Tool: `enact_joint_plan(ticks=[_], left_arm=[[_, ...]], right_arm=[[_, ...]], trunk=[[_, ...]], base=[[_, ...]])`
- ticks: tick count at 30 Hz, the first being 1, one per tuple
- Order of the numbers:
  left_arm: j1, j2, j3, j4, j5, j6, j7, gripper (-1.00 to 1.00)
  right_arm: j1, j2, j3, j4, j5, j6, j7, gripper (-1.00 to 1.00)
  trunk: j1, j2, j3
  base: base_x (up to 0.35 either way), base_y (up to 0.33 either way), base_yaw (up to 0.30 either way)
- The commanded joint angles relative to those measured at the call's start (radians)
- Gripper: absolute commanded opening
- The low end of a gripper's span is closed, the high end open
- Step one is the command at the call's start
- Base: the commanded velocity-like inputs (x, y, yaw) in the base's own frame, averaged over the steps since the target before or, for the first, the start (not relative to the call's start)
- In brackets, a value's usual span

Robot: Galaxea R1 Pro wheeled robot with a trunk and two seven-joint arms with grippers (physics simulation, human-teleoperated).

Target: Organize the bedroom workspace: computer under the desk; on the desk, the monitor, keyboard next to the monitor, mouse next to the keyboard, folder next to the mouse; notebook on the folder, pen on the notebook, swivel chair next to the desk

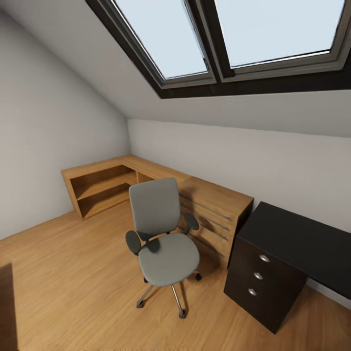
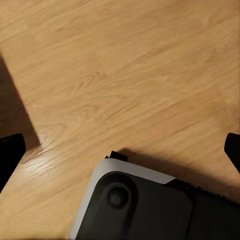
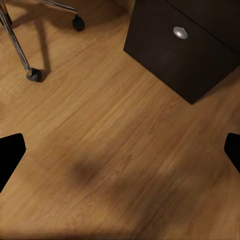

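Approaching: by my judgement the robot is on its way into the workspace, with no object in hand.
Room: one attic bedroom with a wooden floor [image 1: 73,273] and two skylight panes [image 1: 219,34].
Wooden dresser: one long light unit [image 1: 161,170] along the wall, with open shelves at its far end and slatted drawers beside the desk.
Desk: one glossy black desk [image 1: 302,239]; its drawer unit shows three round silver knobs [image 1: 258,276], and the visible top is bare.
Swivel chair: one grey chair [image 1: 163,234] stands just in front of the dresser, near the desk's drawer end; its seat looks bare, no folder on it.
Next move: likely to search for the folder and the other items, then drive closer.
Left gripper: [image 2: 120,150] released, fingertips spread wide over the floor above the robot's base [image 2: 135,205].
Right gripper: [image 3: 120,150] released, over bare floor near the chair's castors [image 3: 34,75].
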Motion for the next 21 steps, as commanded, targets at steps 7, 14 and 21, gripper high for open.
enact_joint_plan(ticks=[7,14,21], left_arm=[[-0.001,0.000,0.006,0.001,-0.002,-0.003,-0.003,1.00],[-0.001,0.000,0.006,0.002,-0.001,-0.003,-0.003,1.00],[-0.001,0.000,0.006,0.003,-0.001,-0.002,-0.003,1.00]], right_arm=[[-0.001,0.000,0.009,0.002,-0.004,-0.004,-0.003,1.00],[-0.001,0.000,0.009,0.002,-0.004,-0.004,-0.003,1.00],[-0.001,0.000,0.008,0.002,-0.004,-0.004,-0.003,1.00]], trunk=[[0.000,-0.002,-0.011],[0.000,-0.002,-0.021],[0.000,-0.002,-0.030]], base=[[0.000,0.000,0.169],[0.000,0.000,0.169],[0.000,0.000,0.169]])
